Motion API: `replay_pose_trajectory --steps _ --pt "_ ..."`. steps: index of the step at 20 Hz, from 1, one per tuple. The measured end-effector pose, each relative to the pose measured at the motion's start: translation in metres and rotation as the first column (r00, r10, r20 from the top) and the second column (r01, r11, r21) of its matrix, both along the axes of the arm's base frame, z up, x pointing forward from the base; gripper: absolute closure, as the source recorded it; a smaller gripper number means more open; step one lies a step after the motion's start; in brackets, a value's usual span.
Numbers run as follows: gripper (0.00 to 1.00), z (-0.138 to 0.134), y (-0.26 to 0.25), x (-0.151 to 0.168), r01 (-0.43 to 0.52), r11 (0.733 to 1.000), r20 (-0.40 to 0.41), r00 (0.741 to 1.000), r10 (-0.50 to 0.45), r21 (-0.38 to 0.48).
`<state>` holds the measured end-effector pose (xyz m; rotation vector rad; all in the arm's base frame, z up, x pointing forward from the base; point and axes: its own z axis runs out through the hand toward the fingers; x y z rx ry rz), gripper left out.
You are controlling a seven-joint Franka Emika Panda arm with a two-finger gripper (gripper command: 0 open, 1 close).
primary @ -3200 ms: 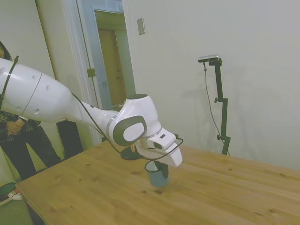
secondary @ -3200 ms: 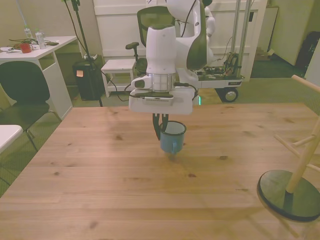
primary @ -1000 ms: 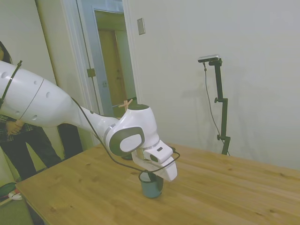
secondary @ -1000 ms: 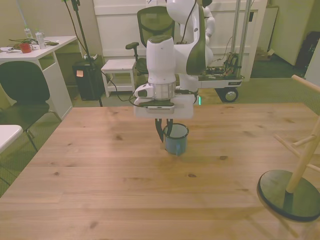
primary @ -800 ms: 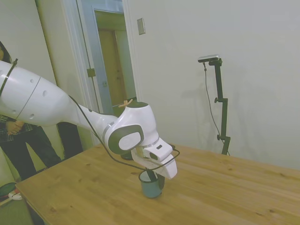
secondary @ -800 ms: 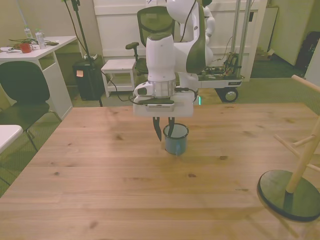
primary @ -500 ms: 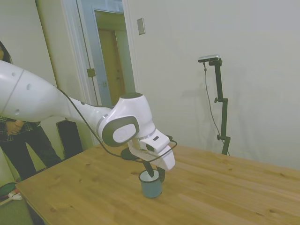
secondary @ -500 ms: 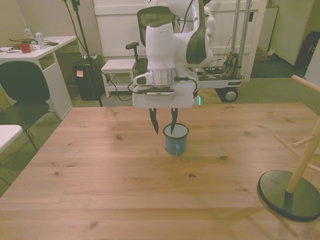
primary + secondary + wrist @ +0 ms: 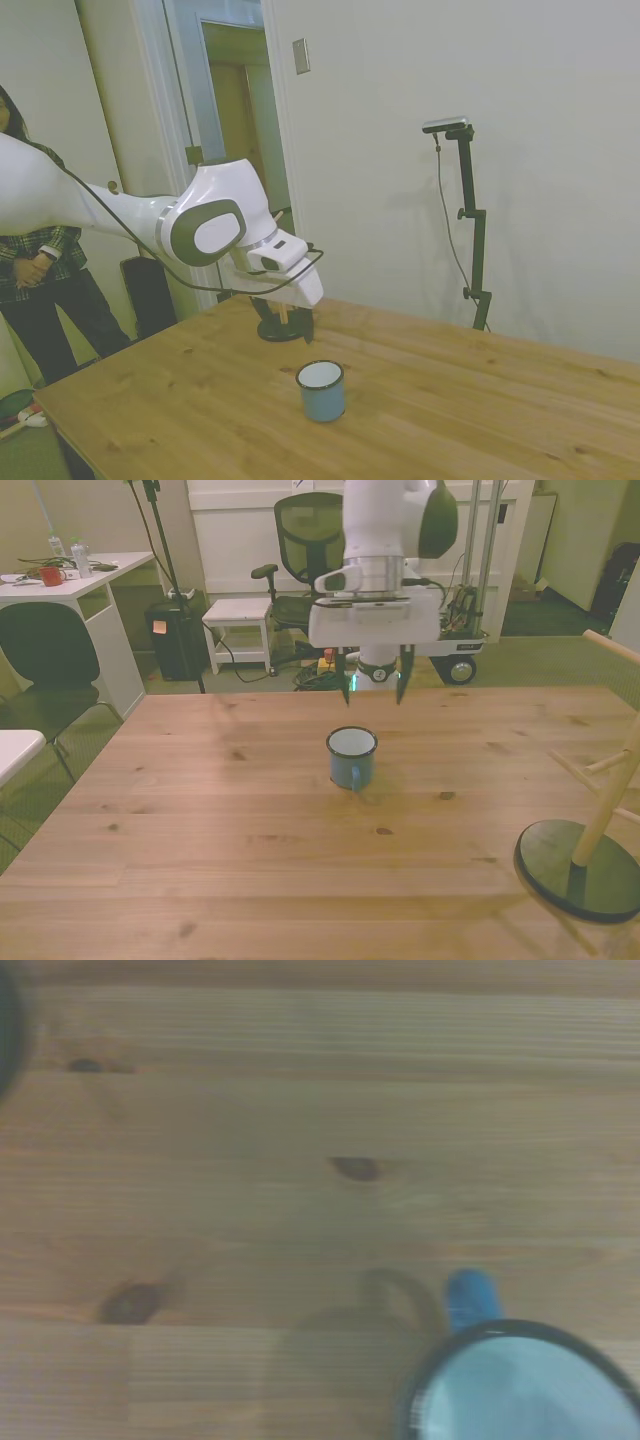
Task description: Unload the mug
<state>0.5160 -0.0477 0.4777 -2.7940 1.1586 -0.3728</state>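
Observation:
The light-blue mug (image 9: 321,390) stands upright on the wooden table (image 9: 480,420), white inside showing, with nothing touching it. In the front view the mug (image 9: 351,757) sits mid-table with its handle facing the camera. My gripper (image 9: 372,688) hangs open above and behind it, a little toward the front view's right, and holds nothing. From the side, the gripper (image 9: 303,322) is up and to the left of the mug, well apart from it. The wrist view catches the mug's rim and blue handle (image 9: 520,1385) at the picture's edge.
A wooden peg stand on a dark round base (image 9: 578,865) stands near the table's edge at the front view's right; from the side the stand's base (image 9: 272,330) shows behind the gripper. A person (image 9: 40,290) stands beyond the table's left end.
The gripper opened and let go of the mug, which now rests on the table. It then rose and drew back toward the front view's right, clear of the mug.

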Motion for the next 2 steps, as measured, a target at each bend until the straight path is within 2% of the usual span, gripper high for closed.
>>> replay_pose_trajectory --steps 2 --pt "0.00 -0.0076 0.0198 0.0063 0.004 1.000 -0.014 1.000 -0.004 0.008"
